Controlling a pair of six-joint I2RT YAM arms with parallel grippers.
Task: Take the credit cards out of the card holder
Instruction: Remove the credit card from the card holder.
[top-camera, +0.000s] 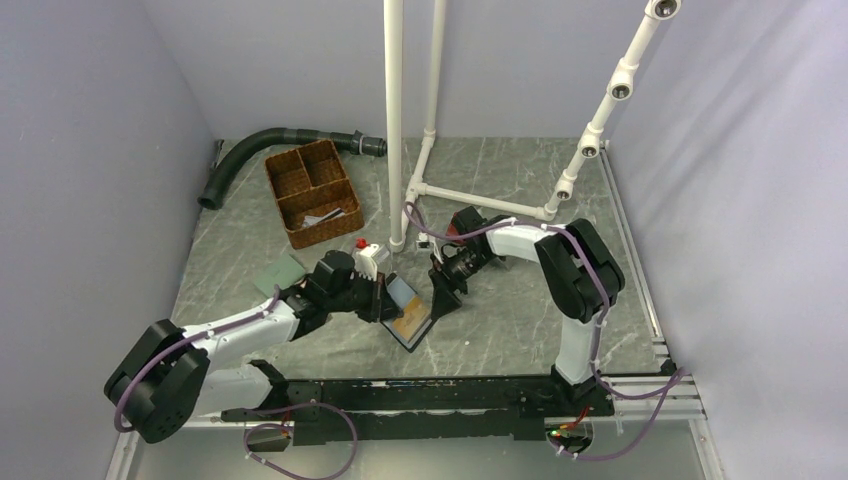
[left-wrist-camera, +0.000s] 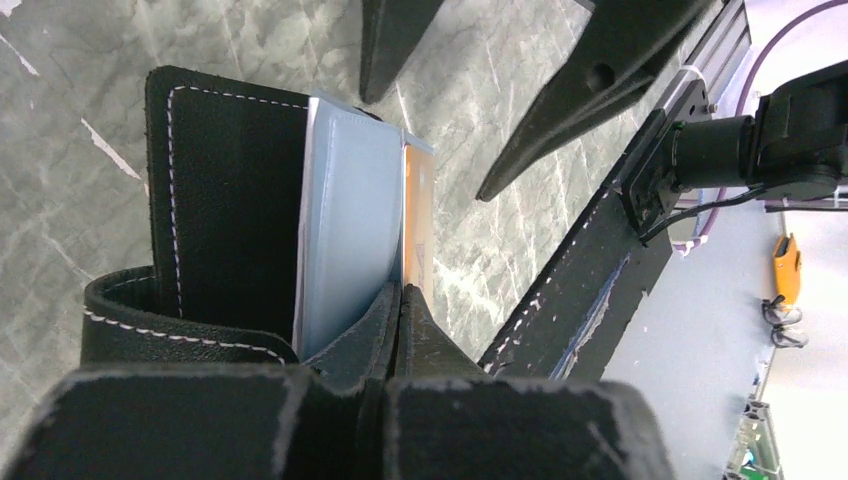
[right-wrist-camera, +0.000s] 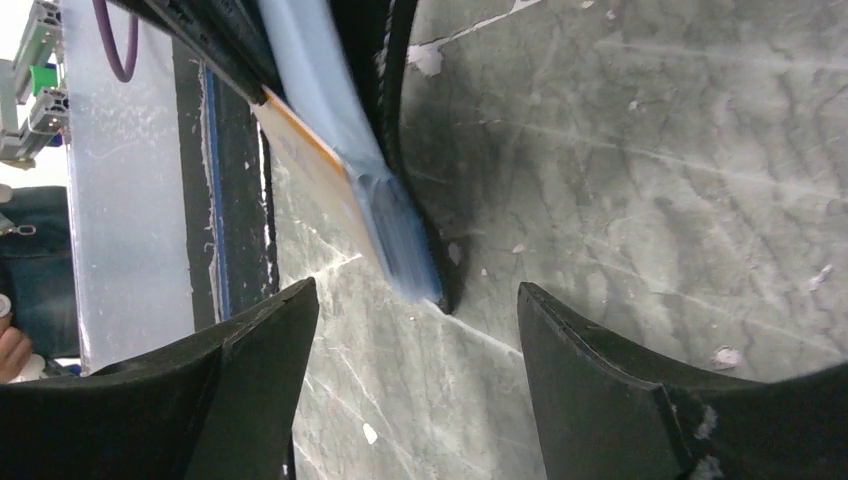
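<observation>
My left pincer (left-wrist-camera: 400, 305) was clamped on the card holder (top-camera: 405, 305) in the middle of the tabletop (top-camera: 520, 320), its long side pointing toward my near edge, an orange card (left-wrist-camera: 418, 215) poking out there, while my right pincer (right-wrist-camera: 415, 300) stood spread wide beside it.

Grey marbled surface (top-camera: 520, 300). Wicker basket (top-camera: 328, 233) is the reference: black corrugated hose (top-camera: 245, 150) curls behind it, white pipe frame (top-camera: 480, 199) stands to its right, green wallet (top-camera: 279, 272) lies just in front. Card holder (top-camera: 408, 318) is front-right of the basket, one corner apparently touching down.
</observation>
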